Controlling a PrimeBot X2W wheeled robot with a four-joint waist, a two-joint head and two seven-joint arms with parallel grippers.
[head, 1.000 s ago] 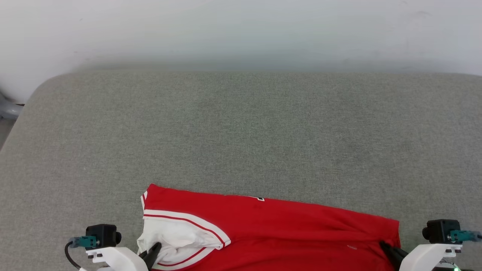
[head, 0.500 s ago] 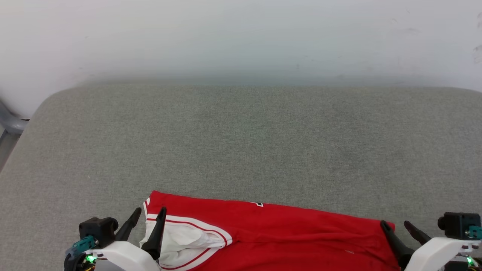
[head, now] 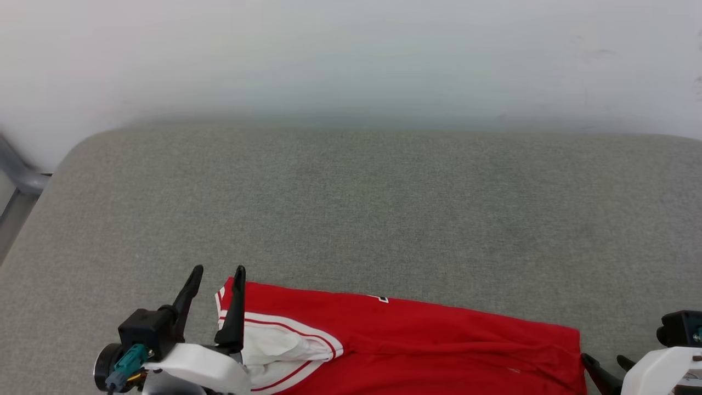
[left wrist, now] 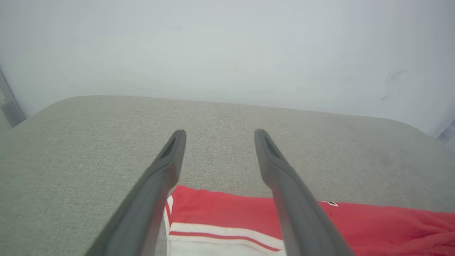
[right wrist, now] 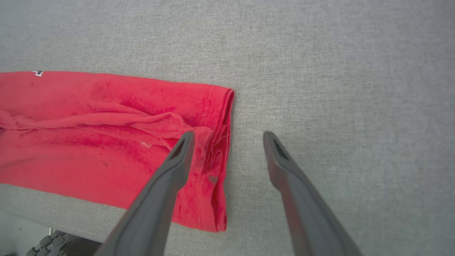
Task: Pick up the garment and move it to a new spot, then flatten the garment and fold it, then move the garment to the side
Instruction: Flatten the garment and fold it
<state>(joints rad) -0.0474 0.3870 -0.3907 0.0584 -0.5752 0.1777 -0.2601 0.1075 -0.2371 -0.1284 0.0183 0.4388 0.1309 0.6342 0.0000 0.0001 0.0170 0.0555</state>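
Note:
The garment, a red jersey with a white sleeve and red-white trim, lies folded into a long band along the near edge of the grey surface. My left gripper stands open above the garment's left end, holding nothing. From the left wrist the garment lies below the spread left gripper. My right gripper is open at the lower right, just off the garment's right hem. In the right wrist view the open right gripper straddles the layered hem of the garment, clear of the cloth.
The grey fabric-covered surface stretches wide beyond the garment to a white wall. Its rounded left corner drops off beside a grey metal frame. The surface's near edge runs just under the garment.
Both grippers have opened and let go of the garment, which now lies on the surface. The left gripper has risen; the right has drawn back off the hem. The camera shifted slightly.

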